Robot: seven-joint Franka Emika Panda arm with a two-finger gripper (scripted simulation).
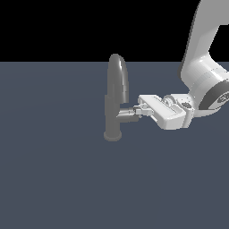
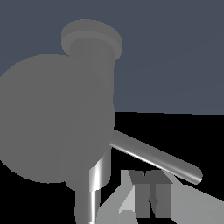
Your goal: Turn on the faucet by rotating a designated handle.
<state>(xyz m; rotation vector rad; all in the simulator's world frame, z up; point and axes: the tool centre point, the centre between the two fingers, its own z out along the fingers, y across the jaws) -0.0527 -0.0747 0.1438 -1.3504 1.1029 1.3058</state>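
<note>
The grey faucet (image 1: 115,96) stands upright on its flared base, with its arched spout on top. The handle (image 1: 127,114) is a short cylinder jutting from the body toward the exterior view's right. My gripper (image 1: 139,110) reaches in level from the right, its fingertips at the handle's outer end. In the wrist view the handle's round end (image 2: 48,124) fills much of the frame's left half and its thin lever rod (image 2: 153,155) slants past my fingertips (image 2: 162,195). The faucet base (image 2: 91,38) also shows there. My gripper (image 2: 151,197) has its jaws together and holds nothing.
The faucet stands on a flat dark blue-grey floor (image 1: 67,179). My white arm (image 1: 201,67) comes down from the upper right of the exterior view. Behind the floor is black background.
</note>
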